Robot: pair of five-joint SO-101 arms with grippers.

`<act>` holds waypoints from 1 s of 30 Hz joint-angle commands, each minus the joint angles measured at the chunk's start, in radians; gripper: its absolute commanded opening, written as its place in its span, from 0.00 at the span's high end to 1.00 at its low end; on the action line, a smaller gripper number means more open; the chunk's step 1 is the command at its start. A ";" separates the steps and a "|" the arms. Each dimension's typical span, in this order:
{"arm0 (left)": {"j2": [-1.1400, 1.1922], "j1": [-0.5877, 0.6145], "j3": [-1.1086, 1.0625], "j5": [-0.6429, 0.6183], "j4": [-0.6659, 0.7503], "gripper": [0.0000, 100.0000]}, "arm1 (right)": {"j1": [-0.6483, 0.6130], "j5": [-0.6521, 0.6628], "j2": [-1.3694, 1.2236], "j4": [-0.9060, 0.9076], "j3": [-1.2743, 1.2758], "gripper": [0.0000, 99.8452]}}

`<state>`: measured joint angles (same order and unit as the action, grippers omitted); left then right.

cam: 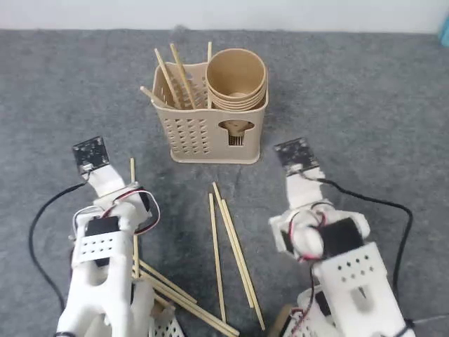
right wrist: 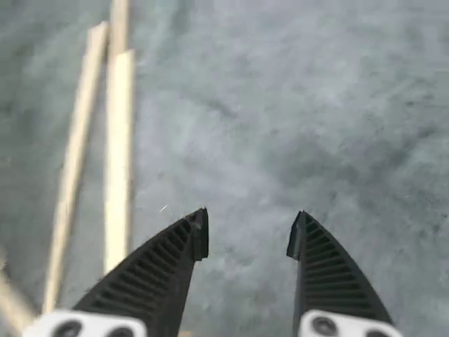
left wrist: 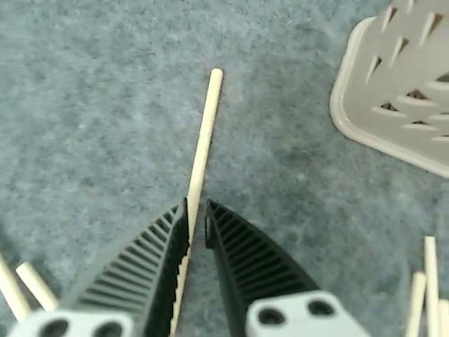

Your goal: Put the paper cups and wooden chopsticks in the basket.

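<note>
Chopstick (left wrist: pixel 203 133) under left claw (left wrist: pixel 196 205), one end hidden; right claw (right wrist: pixel 250 214) agape, empty.

Basket (left wrist: pixel 400 98) partly beyond the edge

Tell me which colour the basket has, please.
Beige basket, its wall pierced with rows of small slots; best in the high view.

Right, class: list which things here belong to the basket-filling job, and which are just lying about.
Job: basket; paper cups; loose chopsticks; single chopstick under the left gripper.
Lying about: grey mat; black cable.
</note>
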<state>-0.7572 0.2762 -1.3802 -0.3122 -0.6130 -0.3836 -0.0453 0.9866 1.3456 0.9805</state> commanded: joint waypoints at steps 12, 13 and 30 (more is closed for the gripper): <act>0.109 -0.029 0.143 -0.041 -0.051 0.84 | 0.124 0.021 -0.019 -0.469 0.413 0.80; 0.150 -0.029 0.168 -0.043 -0.054 0.84 | 0.124 0.021 -0.019 -0.478 0.416 0.80; 0.485 0.032 0.406 -0.046 -0.087 0.86 | 0.097 0.028 -0.022 -0.486 0.420 0.80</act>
<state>-0.2954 0.3161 -1.0180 -0.3383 -0.7557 -0.2716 -0.0361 0.9728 0.8807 1.4024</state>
